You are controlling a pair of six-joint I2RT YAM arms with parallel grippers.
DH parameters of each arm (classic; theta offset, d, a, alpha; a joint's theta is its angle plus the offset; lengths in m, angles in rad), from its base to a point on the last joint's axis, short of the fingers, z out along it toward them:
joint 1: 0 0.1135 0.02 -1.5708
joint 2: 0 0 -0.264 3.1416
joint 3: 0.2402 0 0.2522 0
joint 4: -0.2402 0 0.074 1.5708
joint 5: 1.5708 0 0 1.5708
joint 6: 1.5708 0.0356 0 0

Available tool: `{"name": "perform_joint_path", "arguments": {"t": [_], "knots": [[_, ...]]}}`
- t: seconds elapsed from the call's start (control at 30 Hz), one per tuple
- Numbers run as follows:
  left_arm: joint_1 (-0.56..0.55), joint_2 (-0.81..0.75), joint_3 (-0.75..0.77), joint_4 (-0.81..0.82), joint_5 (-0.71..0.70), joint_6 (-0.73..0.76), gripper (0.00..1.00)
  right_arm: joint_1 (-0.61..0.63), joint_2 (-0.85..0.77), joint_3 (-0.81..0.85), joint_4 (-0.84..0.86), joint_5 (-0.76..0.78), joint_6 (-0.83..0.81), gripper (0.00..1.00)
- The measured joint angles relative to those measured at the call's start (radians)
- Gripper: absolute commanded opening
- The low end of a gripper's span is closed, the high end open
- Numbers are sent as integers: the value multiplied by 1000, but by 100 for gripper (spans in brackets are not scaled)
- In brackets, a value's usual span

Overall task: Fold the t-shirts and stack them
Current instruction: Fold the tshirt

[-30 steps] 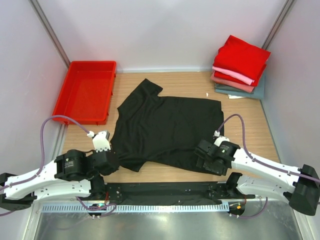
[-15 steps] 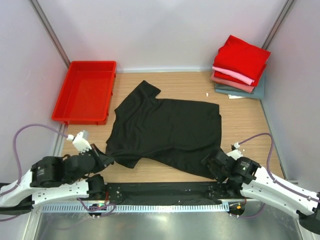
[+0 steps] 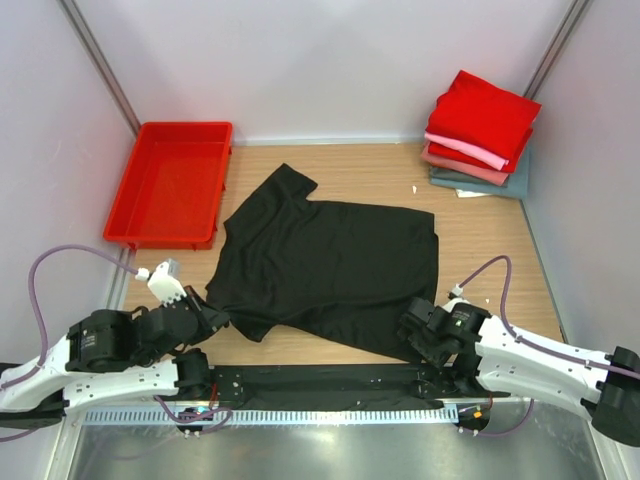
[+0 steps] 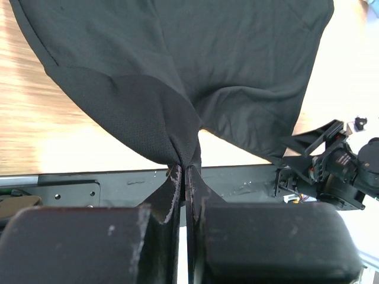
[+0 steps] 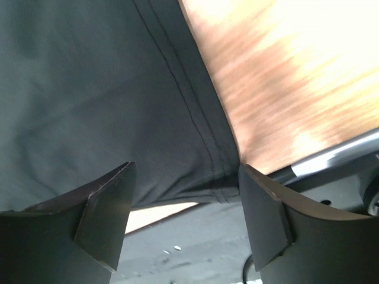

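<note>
Two wrist views alone reveal the left hand [image 4: 185,170] pinching the black t-shirt [image 4: 207,59], right hand [image 5: 185,177] spread, empty.

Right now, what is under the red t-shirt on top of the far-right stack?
Under the red t-shirt only edges show: a pink t-shirt, another red t-shirt, a dusty-rose t-shirt and a grey-teal t-shirt at the bottom. Their middles are covered; more layers may hide there.

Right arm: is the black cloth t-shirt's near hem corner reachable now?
Probably yes: the right hand hangs open over the hem corner of the black cloth t-shirt, with nothing between.
</note>
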Motion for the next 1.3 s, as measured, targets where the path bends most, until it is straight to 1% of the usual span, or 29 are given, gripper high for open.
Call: {"name": "perform_joint_path", "arguments": {"t": [0.17, 0.3, 0.33, 0.37, 0.43, 0.47, 0.5, 0.53, 0.67, 0.83, 0.93, 1.0, 1.17, 1.3], "knots": [[0, 0, 0, 0, -5, -3, 2, 31, 21, 3, 11, -55, -43, 66], [0, 4, 0, 0, -6, -9, 2, 55, 35, 3, 28, -83, -65, 55], [0, 8, 0, 0, -6, -11, 2, 63, 40, 3, 35, -87, -71, 50], [0, 12, 0, 0, -6, -14, 2, 69, 45, 3, 40, -91, -75, 38], [0, 20, 0, 0, -6, -23, 2, 81, 48, 3, 53, -102, -87, 26], [0, 24, 0, 0, -6, -26, 2, 85, 49, 3, 61, -105, -93, 14], [0, 27, 0, 0, -7, -27, 2, 87, 49, 3, 66, -105, -99, 9], [0, 31, 0, 0, -7, -29, 2, 88, 48, 3, 74, -105, -104, 1], [0, 45, 0, 0, -10, -31, 4, 88, 30, 23, 49, -76, -124, 1], [0, 103, 14, -4, -10, -21, 8, 88, -62, 181, -98, 40, -130, 1], [0, 188, 52, -5, -17, 16, 9, 88, -150, 272, -163, 121, -127, 1], [0, 252, 75, -3, -22, 57, 11, 88, -206, 300, -213, 172, -124, 1], [9, 425, 121, 0, -20, 171, 11, 88, -254, 326, -305, 288, -114, 1], [66, 534, 143, 24, 18, 276, 10, 88, -273, 354, -330, 361, -105, 1]]}}
